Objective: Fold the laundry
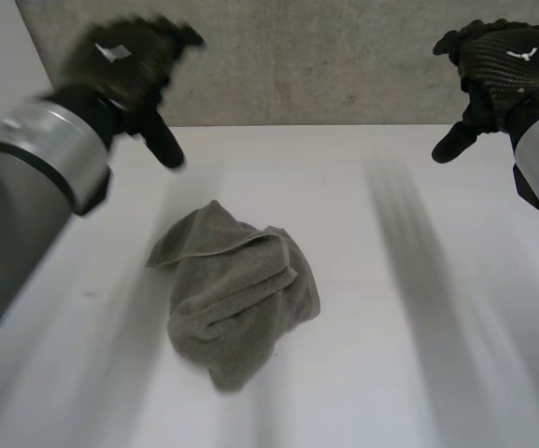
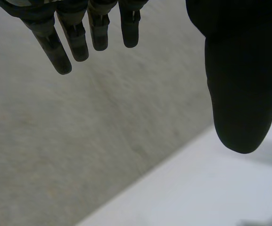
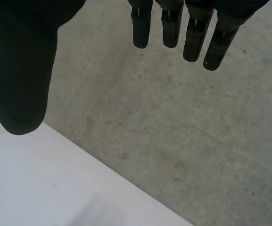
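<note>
A grey towel [image 1: 236, 289] lies crumpled in a heap on the middle of the white table [image 1: 400, 373]. My left hand [image 1: 129, 65] hovers high over the table's far left, well apart from the towel, open with its fingers [image 2: 62, 42] straight and its thumb [image 2: 242, 94] spread, holding nothing. At the far right my right hand [image 1: 498, 61] is raised too, open and empty; its fingers [image 3: 187, 28] are straight and its thumb [image 3: 20, 75] stands apart.
A grey concrete wall [image 1: 325, 65] rises behind the table's far edge [image 3: 103, 162]. Bare table top surrounds the towel on every side.
</note>
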Available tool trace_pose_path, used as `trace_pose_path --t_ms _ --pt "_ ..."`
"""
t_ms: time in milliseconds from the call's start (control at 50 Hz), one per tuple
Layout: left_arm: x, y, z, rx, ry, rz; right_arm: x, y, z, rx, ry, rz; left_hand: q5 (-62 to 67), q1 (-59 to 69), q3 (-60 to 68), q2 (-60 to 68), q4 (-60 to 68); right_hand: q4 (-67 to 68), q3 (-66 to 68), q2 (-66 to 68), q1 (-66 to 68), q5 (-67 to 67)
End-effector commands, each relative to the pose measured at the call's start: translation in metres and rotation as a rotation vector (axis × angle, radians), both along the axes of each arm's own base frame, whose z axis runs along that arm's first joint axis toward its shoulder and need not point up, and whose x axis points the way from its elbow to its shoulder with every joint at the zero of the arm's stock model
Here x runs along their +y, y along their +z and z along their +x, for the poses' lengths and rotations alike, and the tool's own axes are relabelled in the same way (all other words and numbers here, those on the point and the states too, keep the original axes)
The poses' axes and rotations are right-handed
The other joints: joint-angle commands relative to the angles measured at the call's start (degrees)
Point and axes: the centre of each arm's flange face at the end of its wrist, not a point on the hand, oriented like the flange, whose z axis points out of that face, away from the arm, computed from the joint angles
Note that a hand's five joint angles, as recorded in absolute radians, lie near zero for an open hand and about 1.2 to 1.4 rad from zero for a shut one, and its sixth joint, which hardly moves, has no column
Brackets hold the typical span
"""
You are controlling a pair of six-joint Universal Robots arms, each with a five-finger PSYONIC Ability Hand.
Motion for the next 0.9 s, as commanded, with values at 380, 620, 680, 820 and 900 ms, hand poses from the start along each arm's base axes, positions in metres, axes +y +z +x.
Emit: trace_pose_path --t_ms 380,620,680,820,900 --pt "-0.023 0.017 0.05 0.121 0.135 0.159 0.002 0.011 -0.013 -0.089 -0.087 0.11 -1.76 -1.78 -1.19 -1.08 -1.1 -3.23 -1.98 -2.97 -2.07 -3.01" --pt "-0.048 -0.024 0.031 0.091 0.083 0.168 0.007 -0.036 0.002 0.432 0.083 0.14 -0.25 -0.27 0.31 0.43 0.41 -3.23 -1.98 -2.97 -2.07 -3.01" --pt "-0.058 -0.048 0.014 0.064 0.026 0.185 0.012 -0.048 0.0 0.56 0.109 0.193 0.09 0.07 0.66 0.77 0.75 -3.23 -1.98 -2.97 -2.07 -3.01" --pt "-0.066 -0.106 -0.025 -0.075 -0.132 0.238 0.013 -0.074 -0.004 0.515 0.126 0.337 0.93 0.91 1.5 1.61 1.6 -3.23 -1.98 -2.97 -2.07 -3.01" --pt "-0.067 -0.136 -0.038 -0.148 -0.197 0.269 0.016 -0.089 -0.005 0.47 0.125 0.387 1.27 1.25 1.84 1.95 1.93 -3.23 -1.98 -2.97 -2.07 -3.01"
